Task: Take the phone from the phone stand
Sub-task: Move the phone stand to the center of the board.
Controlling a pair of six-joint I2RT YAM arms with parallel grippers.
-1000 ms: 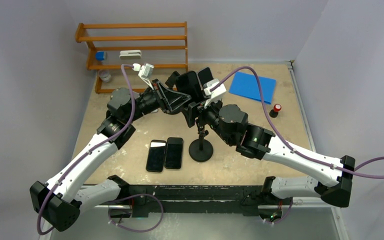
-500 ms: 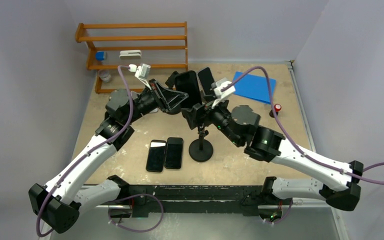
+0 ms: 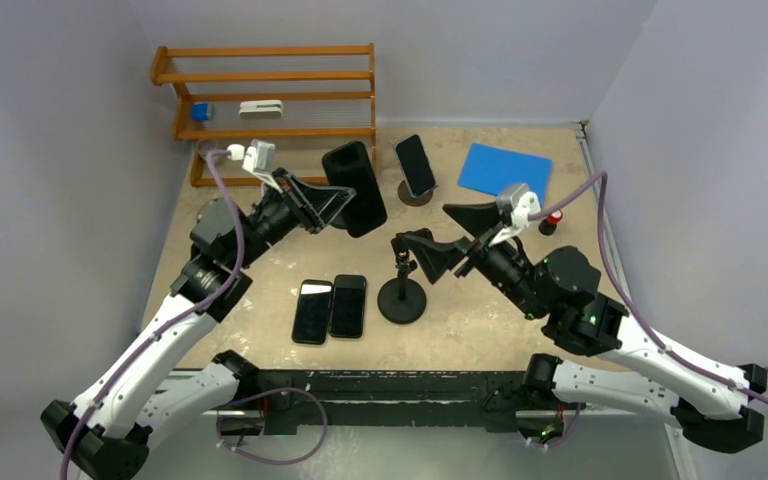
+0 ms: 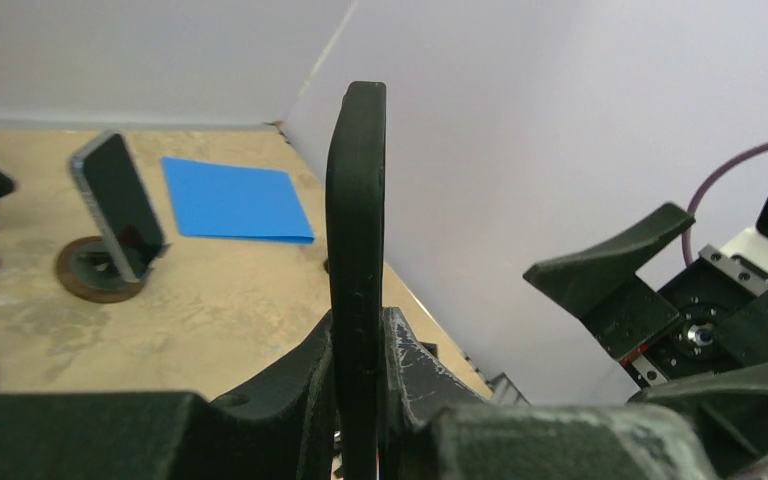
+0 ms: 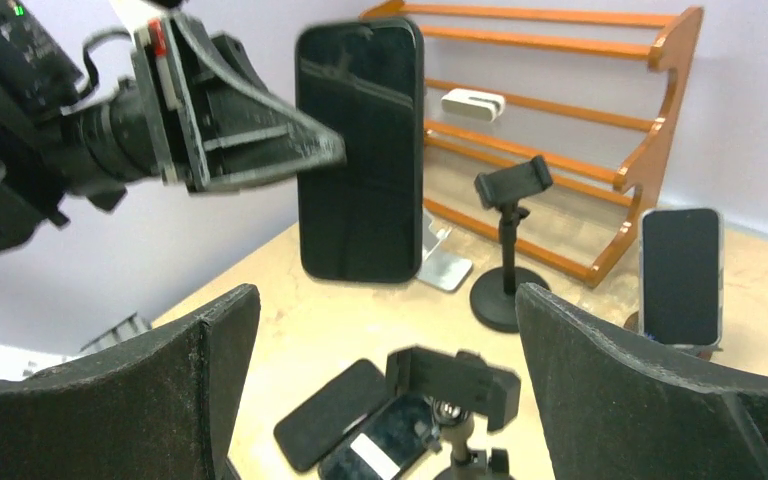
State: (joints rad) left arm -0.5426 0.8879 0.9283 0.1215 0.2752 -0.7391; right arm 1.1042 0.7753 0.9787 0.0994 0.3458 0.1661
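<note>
Phone [image 3: 353, 188] at upper centre is plain black with a glossy screen, phone stand [image 3: 402, 290] is black too, and two flat phones [image 3: 313, 311] at lower centre are black, all against a mottled beige surface [image 3: 260, 270]. Rack [image 3: 270, 75] at upper left is orange-brown wood with a small blue item [image 3: 201, 111] and a white one [image 3: 260, 108]; sheet [image 3: 505, 172] at upper right is solid blue, small cap [image 3: 554, 215] is red. Arms [image 3: 150, 345] white with black joints, cables [image 3: 650, 335] purple, walls [image 3: 60, 150] pale lilac-grey.
</note>
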